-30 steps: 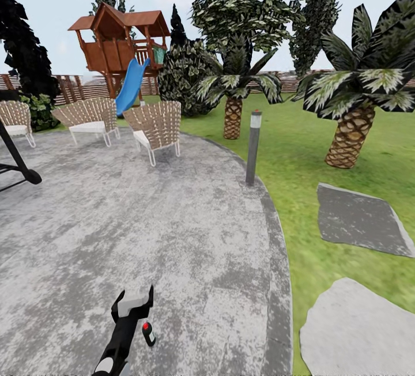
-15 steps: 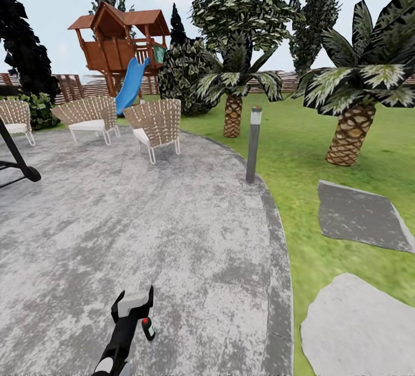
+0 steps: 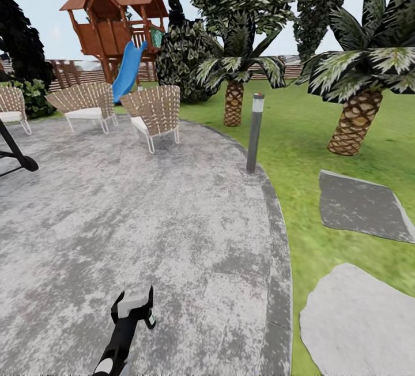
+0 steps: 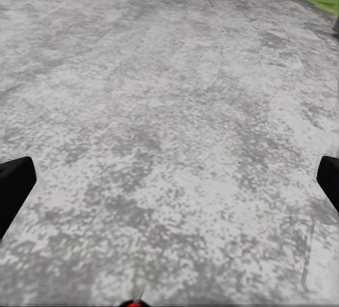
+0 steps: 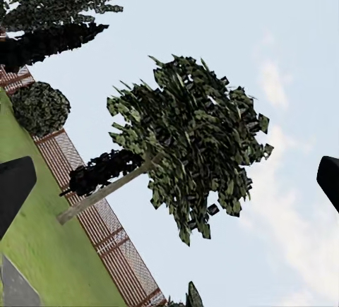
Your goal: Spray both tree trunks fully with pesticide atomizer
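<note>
left gripper (image 3: 136, 305) jaws spread, lowered further over the pesticide atomizer (image 3: 149, 322) — bottle now mostly hidden beside its fingers | atomizer on paving, well short of bollard lamp (image 3: 254, 132) | right gripper (image 5: 169, 180) spread, empty | grasp looks imminent — not closed yet

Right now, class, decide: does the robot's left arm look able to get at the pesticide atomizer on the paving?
Probably yes. The left tool, its fingers apart, hangs right beside the pesticide atomizer, which is on bare paving with nothing between them.
</note>
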Robot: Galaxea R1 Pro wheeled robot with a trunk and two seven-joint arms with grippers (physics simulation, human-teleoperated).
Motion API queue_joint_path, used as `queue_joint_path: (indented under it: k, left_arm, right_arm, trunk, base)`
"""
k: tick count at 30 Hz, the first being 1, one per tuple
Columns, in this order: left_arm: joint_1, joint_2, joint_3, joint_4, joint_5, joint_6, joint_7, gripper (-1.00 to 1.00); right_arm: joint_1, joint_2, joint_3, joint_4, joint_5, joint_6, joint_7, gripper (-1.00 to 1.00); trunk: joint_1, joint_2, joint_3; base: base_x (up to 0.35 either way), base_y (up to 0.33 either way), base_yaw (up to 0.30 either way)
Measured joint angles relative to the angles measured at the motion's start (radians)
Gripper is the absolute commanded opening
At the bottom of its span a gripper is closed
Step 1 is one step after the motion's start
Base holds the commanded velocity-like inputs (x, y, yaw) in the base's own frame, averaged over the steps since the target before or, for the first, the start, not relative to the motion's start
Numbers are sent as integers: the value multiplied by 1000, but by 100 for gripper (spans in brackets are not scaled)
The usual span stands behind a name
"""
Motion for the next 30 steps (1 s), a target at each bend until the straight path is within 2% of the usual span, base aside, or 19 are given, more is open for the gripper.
queue_joint_path:
  k: [30]
  left_arm:
    - [0,0,0,0,0,1,0,100]
  right_arm:
    - [0,0,-1,0,0,0,0,100]
  trunk:
    - [13,-7,-116]
  base:
    - [0,0,0]
